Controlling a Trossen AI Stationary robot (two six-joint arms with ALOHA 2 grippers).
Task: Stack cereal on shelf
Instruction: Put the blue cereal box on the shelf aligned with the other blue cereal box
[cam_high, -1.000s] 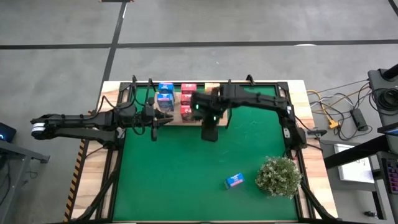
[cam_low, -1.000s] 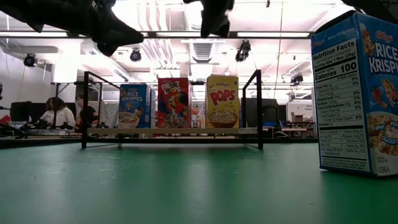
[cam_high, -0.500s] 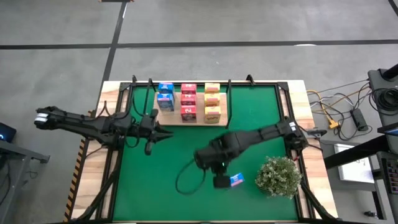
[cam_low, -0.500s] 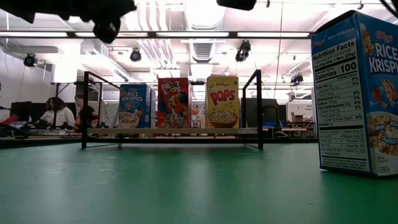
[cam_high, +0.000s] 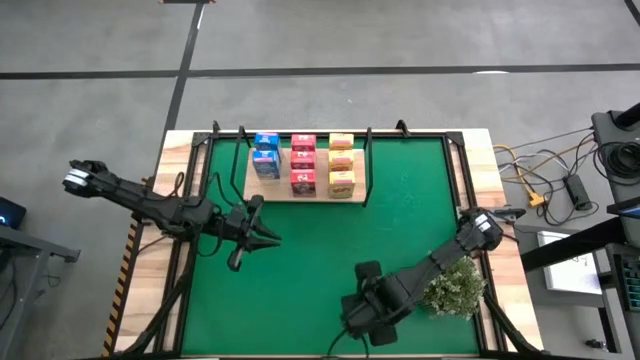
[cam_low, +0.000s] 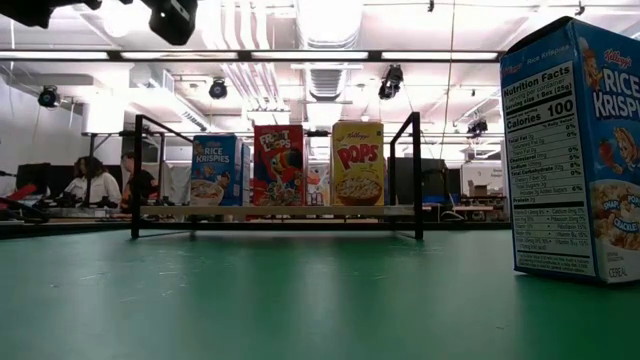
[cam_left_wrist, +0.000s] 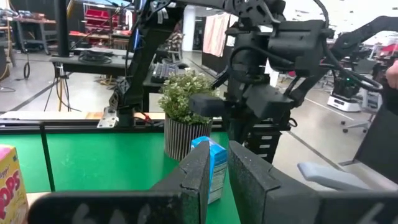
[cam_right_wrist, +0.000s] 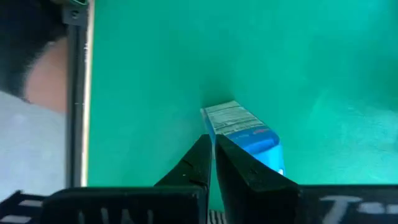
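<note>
The shelf (cam_high: 281, 190), a light-wood board with black posts, stands at the table's far side. On it are blue cereal cartons (cam_high: 266, 156), pink-red ones (cam_high: 303, 165) and yellow ones (cam_high: 341, 166). One more blue carton (cam_right_wrist: 246, 132) stands alone on the green mat near the front edge. The low view shows it upright (cam_low: 578, 150). My right gripper (cam_right_wrist: 213, 147) hangs shut above this carton, pointing down, and my right arm hides the carton in the high view (cam_high: 368, 312). My left gripper (cam_high: 268, 239), fingers nearly together and holding nothing, hovers left of centre and points level toward that carton (cam_left_wrist: 215, 163).
A bushy green plant in a ribbed pot (cam_high: 450, 283) stands close to the right of the lone carton, under my right arm. The mat's black frame rail (cam_right_wrist: 78, 99) runs along the near edge. People sit at desks in the room beyond (cam_low: 95, 183).
My right gripper has swept from in front of the shelf toward the table's near right and sunk lower, ending over the lone blue carton; it stays shut. My left gripper has moved toward the near edge and swung round toward the right. No carton has moved.
</note>
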